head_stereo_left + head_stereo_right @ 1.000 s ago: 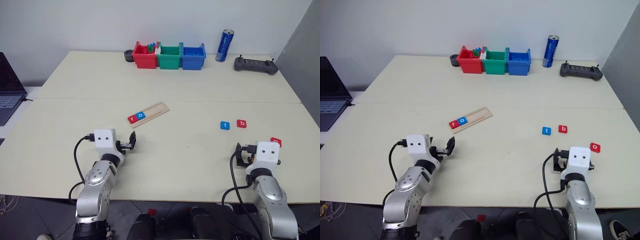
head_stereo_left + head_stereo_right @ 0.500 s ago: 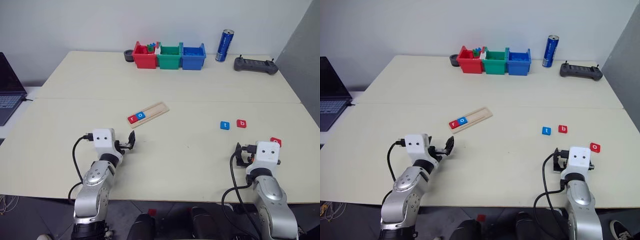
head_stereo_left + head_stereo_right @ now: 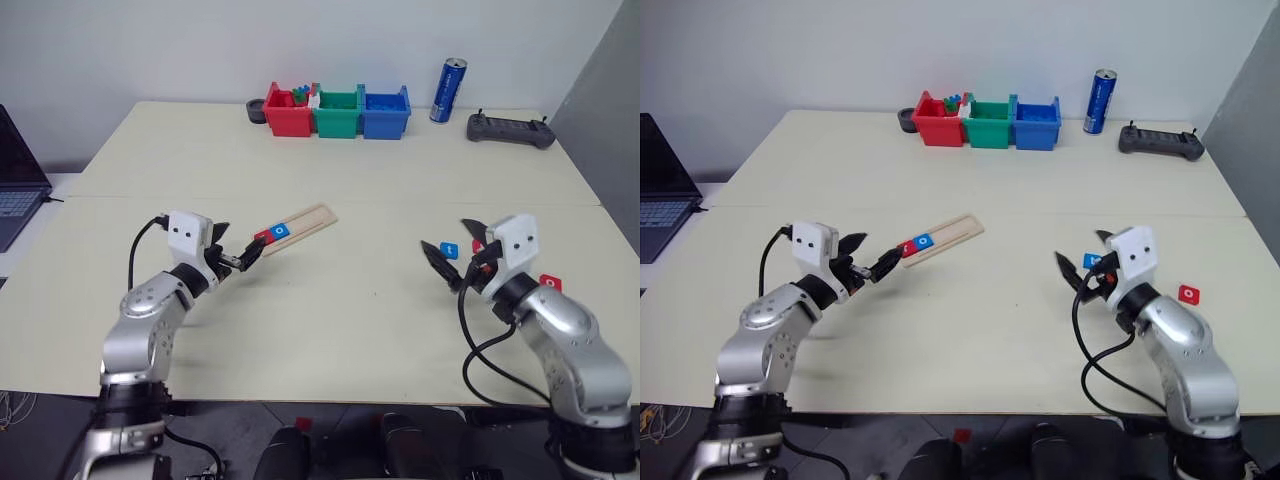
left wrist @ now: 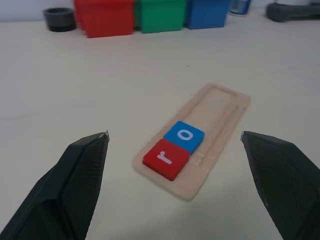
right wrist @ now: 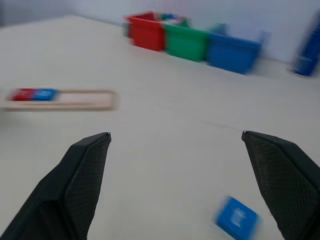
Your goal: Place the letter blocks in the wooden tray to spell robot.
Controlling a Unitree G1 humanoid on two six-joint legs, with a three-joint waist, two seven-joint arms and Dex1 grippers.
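On the pale table (image 3: pixel 330 330), near its middle, the wooden tray (image 3: pixel 305 220) is lying at a slant, and two letter blocks are already being held in its near end: the red r (image 4: pixel 166 158) at the very end and the blue o (image 4: pixel 184 136) touching it on the far side. The rest of the groove is bare, so three places are judged to be waiting.

The remaining blocks are lying well apart from the tray, on the robot's right. The blue t (image 3: pixel 451 249) is partly hidden behind the right gripper (image 3: pixel 452 252), the red b is thought to be just beyond it behind the fingers, and a red block (image 3: pixel 550 283) is resting near the right forearm; its letter cannot be read.

Both grippers are being held with jaws spread wide and nothing between them. The left gripper (image 3: pixel 235 250) is being held well above the table, pointed at the tray's filled end.

The step in hand is judged to be the reach for the third letter. For the word to run on, b is being called for next, not the t that sits closest to the right fingers; the jaws would need to be brought down over the red tile beyond it, closed on its edges, and carried across to the slot touching the o.
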